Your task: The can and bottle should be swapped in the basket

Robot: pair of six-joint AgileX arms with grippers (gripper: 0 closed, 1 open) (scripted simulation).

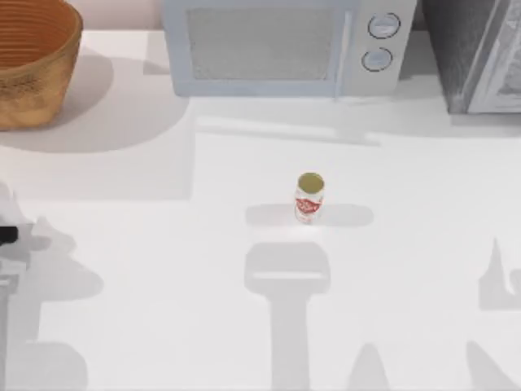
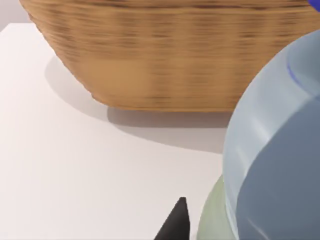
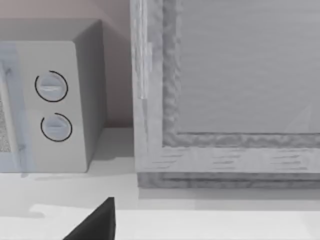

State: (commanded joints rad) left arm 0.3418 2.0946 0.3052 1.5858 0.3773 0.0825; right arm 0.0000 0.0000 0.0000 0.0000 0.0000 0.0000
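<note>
Can [image 1: 309, 198] is stood upright mid-table, well apart from the basket [image 1: 32, 69] at far left, a bottle [image 2: 280, 165] looks gripped by the left pincer [image 2: 200, 220], so basket placement is probably next.

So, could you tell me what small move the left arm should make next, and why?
Probably lift the bottle higher, toward the basket rim. The can already stands alone mid-table, outside the basket, while the bottle sits close by the left gripper, low beside the basket's wall. Whether it is gripped I cannot tell. The right gripper idles facing the grey cabinet.
</note>
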